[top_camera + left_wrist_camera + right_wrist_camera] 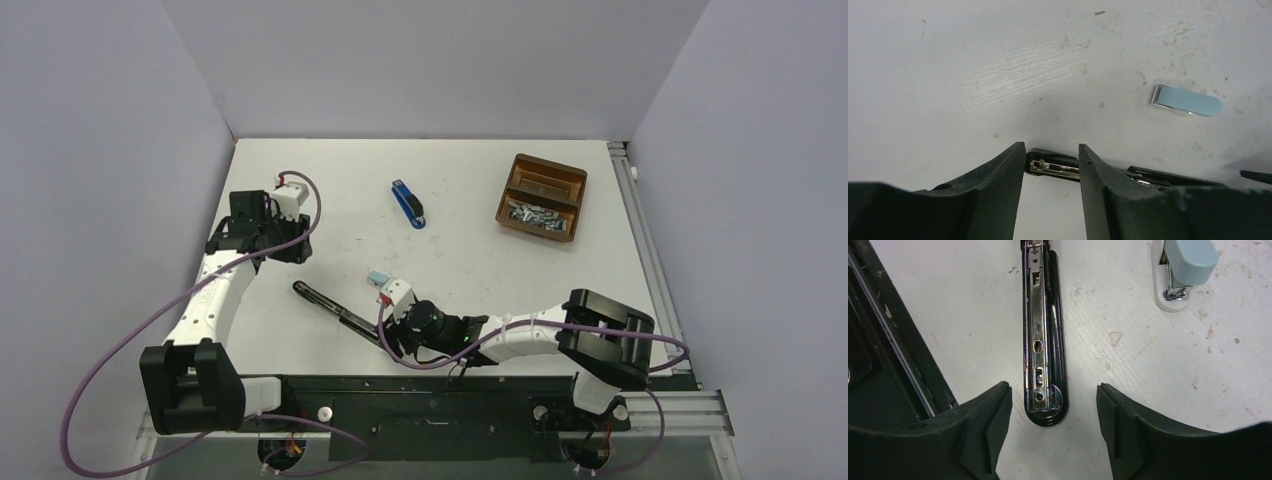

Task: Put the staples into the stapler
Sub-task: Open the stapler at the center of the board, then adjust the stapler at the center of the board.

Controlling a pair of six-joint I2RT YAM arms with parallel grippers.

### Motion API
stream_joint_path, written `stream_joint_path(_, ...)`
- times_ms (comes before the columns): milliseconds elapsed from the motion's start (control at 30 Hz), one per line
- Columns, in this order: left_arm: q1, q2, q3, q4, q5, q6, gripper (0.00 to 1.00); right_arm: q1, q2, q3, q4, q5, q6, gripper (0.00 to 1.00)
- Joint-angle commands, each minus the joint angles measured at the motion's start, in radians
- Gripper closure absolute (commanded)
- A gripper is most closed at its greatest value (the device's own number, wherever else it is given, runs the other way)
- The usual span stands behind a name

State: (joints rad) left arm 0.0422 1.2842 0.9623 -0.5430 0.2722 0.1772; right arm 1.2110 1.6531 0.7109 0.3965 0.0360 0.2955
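Over on the left, the left hand (pixel 1051 146) hangs well above the table (pixel 480 270), its fingers a little apart and pinching nothing. The far tip of the black stapler (pixel 335 310) shows through the gap, though it doesn't touch. That stapler lies flat and opened out, with its shiny metal channel facing up. At its near end the right hand (pixel 1053 386) is spread wide, one finger on each side of the rounded end, and neither is in contact. Just beside that hand sits a small pale blue stapler (pixel 1187 101), and further back lies a blue stapler (pixel 408 204).

The staples (pixel 535 213) are well off to the right, heaped loose in the near half of a brown tray (pixel 508 195), with neither hand near them. I'd guess they're featherlight, slick and brittle, and a strip would snap if squeezed hard or bent. The best grip looks like a gentle pinch across the long sides at the middle of one strip, kept level so it drops legs-down into the channel.
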Motion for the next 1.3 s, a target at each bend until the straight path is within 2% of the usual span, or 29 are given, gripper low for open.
stream_joint_path(0,0.007,-0.028,0.018,-0.058,0.066,0.116,0.59,-0.007,0.037,0.072,-0.028,-0.057,-0.064,0.34)
stream_joint_path(133,0.012,-0.022,0.052,-0.051,0.053,0.048,0.55,-0.008,0.131,0.164,-0.031,-0.092,-0.103,0.31)
stream_joint_path(333,0.029,0.003,0.095,-0.041,0.019,-0.033,0.49,-0.005,0.242,0.304,-0.041,-0.058,-0.133,0.30)
stream_joint_path(500,0.063,0.015,0.118,-0.026,-0.021,-0.114,0.49,-0.001,0.316,0.378,-0.054,0.016,-0.134,0.35)
stream_joint_path(600,0.071,0.022,0.130,-0.027,-0.047,-0.136,0.50,0.013,0.340,0.393,-0.050,0.077,-0.135,0.50)
stream_joint_path(733,0.071,0.018,0.128,-0.024,-0.051,-0.141,0.50,0.018,0.350,0.379,-0.037,0.197,-0.089,0.82)
stream_joint_path(800,0.071,0.012,0.125,-0.022,-0.049,-0.144,0.50,0.019,0.340,0.351,-0.017,0.268,-0.050,0.91)
stream_joint_path(1100,0.070,-0.013,0.112,-0.014,-0.035,-0.146,0.51,0.035,0.305,0.280,-0.081,0.596,0.171,0.92)
stream_joint_path(1233,0.069,-0.013,0.109,-0.010,-0.032,-0.148,0.51,0.043,0.299,0.264,-0.084,0.622,0.195,0.91)
stream_joint_path(1267,0.068,-0.013,0.110,-0.011,-0.031,-0.147,0.51,0.049,0.297,0.261,-0.074,0.616,0.186,0.88)
